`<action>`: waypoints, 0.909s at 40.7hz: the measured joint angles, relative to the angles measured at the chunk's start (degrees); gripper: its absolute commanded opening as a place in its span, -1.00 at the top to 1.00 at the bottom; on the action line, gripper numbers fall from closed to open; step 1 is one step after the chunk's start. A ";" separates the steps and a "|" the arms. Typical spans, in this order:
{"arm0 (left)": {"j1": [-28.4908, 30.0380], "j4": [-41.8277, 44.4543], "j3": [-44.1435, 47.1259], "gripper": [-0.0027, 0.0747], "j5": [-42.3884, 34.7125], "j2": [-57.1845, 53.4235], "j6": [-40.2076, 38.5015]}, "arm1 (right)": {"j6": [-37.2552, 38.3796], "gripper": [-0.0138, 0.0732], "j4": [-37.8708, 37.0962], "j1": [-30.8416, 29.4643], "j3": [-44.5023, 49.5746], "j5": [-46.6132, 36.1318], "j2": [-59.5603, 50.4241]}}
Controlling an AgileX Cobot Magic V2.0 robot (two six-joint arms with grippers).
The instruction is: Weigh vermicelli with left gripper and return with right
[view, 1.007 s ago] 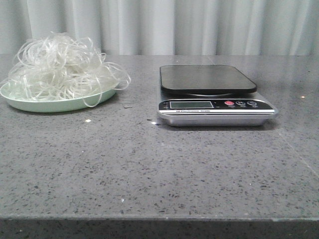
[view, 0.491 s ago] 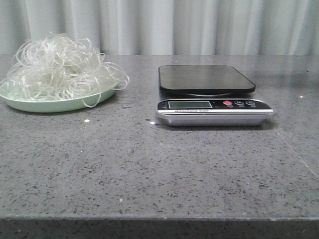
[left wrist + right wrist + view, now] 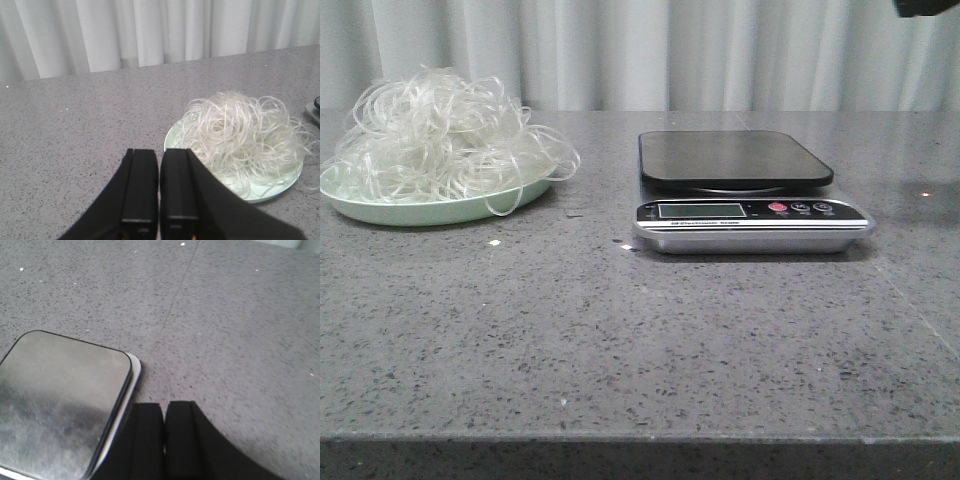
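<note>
In the front view, the vermicelli (image 3: 445, 135) is sitting heaped on a pale green plate (image 3: 425, 212) near the far left corner of the grey speckled tabletop (image 3: 640, 340), with a few loops hanging over the plate's rim. A digital kitchen scale (image 3: 750, 205) is standing well apart from it, toward the middle of the far edge, its dark platform (image 3: 732, 158) bare and its display facing the near edge. A dark bit of arm is peeking in at the top right corner of this view; neither pincer is showing here.

In the left wrist view, the left gripper (image 3: 159, 220) is hovering above the tabletop (image 3: 75, 115) with its black fingers pressed together, pinching nothing. The vermicelli (image 3: 240, 135) is lying on the plate (image 3: 272, 189) just beside the fingers.

In the right wrist view, the right gripper (image 3: 164, 455) is hanging with its fingers pressed together and holding nothing, just beside a rounded corner of the scale's platform (image 3: 60, 400).
</note>
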 measured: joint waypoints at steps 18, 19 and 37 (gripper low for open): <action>0.00 0.00 0.00 0.58 0.00 0.00 0.00 | 0.00 0.33 0.00 -7.68 16.91 -4.73 -27.30; 0.00 0.00 0.00 0.58 0.00 0.00 0.00 | 0.00 0.33 0.00 -7.86 17.80 -5.05 -28.61; 0.00 0.00 0.00 0.58 0.00 0.00 0.00 | 0.00 0.33 0.00 -8.23 28.14 -6.37 -48.76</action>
